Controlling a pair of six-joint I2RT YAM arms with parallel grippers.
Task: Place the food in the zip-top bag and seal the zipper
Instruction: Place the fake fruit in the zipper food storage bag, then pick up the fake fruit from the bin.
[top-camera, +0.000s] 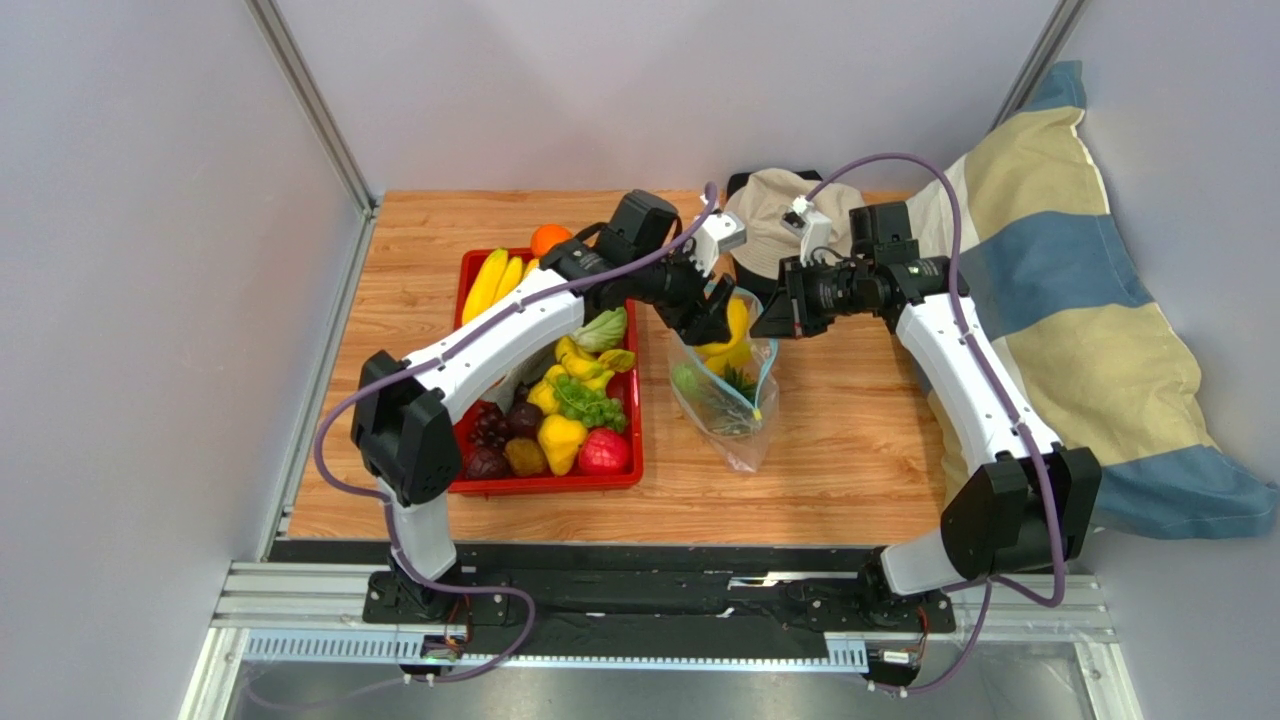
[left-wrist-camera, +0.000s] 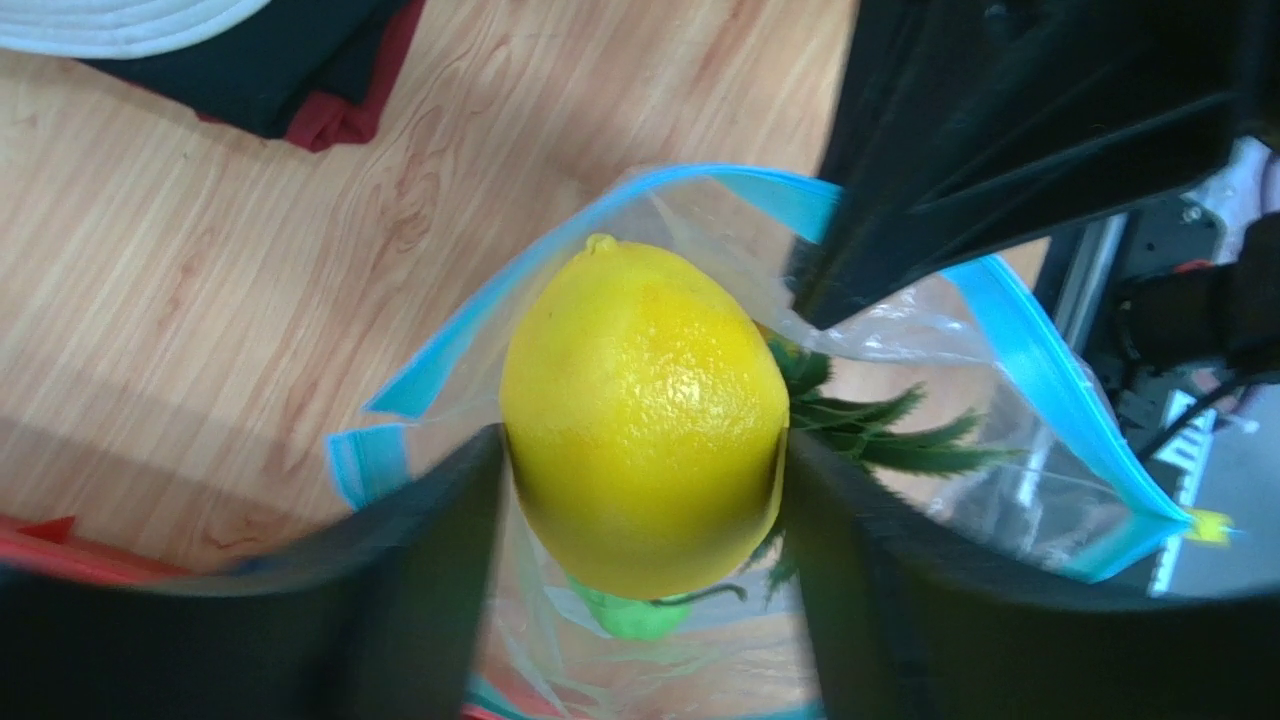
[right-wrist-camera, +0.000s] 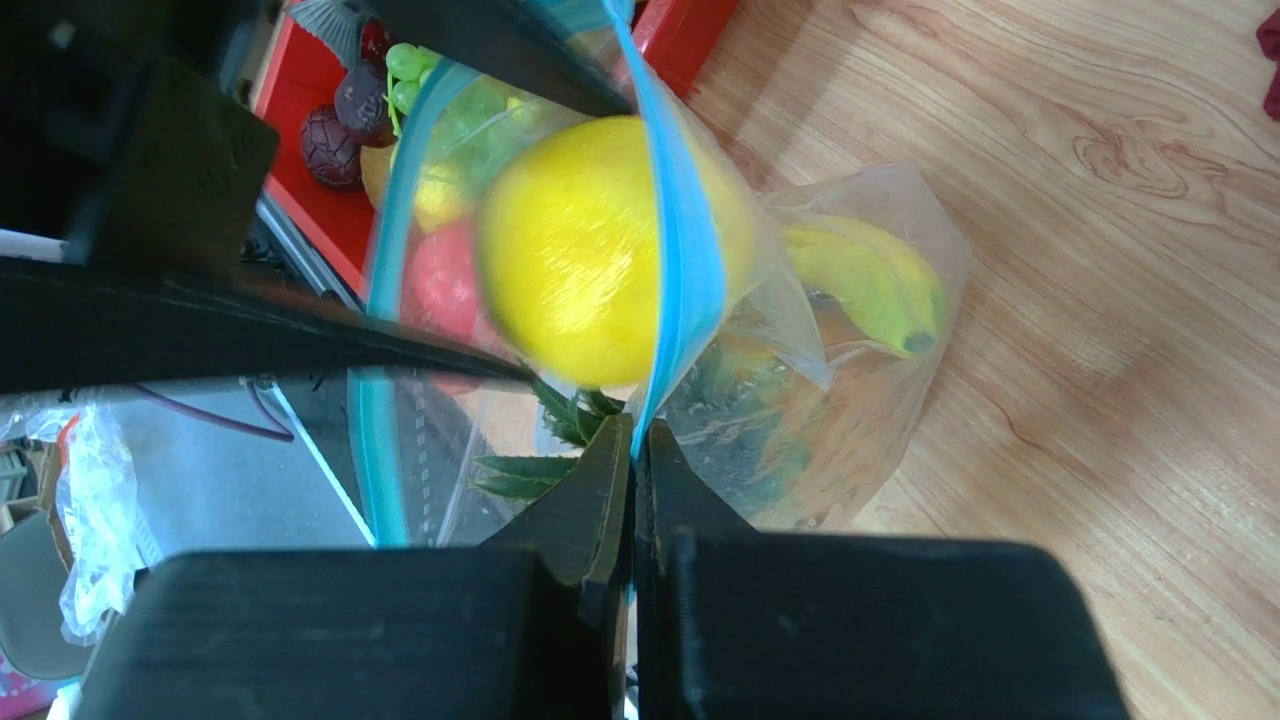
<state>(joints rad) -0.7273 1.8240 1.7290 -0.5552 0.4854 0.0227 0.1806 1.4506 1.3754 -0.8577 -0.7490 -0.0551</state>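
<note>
Reference: zip-top bag (top-camera: 732, 408), held upright above the wooden worktop (top-camera: 842, 450), mouth facing up.

- Left of the bag: red tray (top-camera: 549, 485) of toy food. You can see bananas (top-camera: 490, 282) at its far-left corner, an orange (top-camera: 549, 237) at its far edge, and a yellow pepper (top-camera: 561, 440) and a red fruit (top-camera: 604, 452) on the near side.
- At the bag's mouth: your left hand (left-wrist-camera: 646, 495) reaches in from the tray side and lets go of a lemon (left-wrist-camera: 643, 413), one finger at each flank. The lemon sits in the opening, framed by the two halves of the blue zipper (left-wrist-camera: 1052, 375). The mouth is open.
- Inside the bag, below the lemon: green pineapple leaves (left-wrist-camera: 887, 428), a small green piece (left-wrist-camera: 639, 615) and a yellow, banana-like piece (right-wrist-camera: 872, 278).
- Right side of the bag's mouth: your right hand (right-wrist-camera: 631, 450) is clamped on the zipper strip, its fingers pressed together with the plastic between them, holding that edge up off the worktop.
- Behind the bag: a beige cap (top-camera: 774, 210).
- Right of the bag: a striped pillow (top-camera: 1082, 330) at the worktop's edge.
</note>
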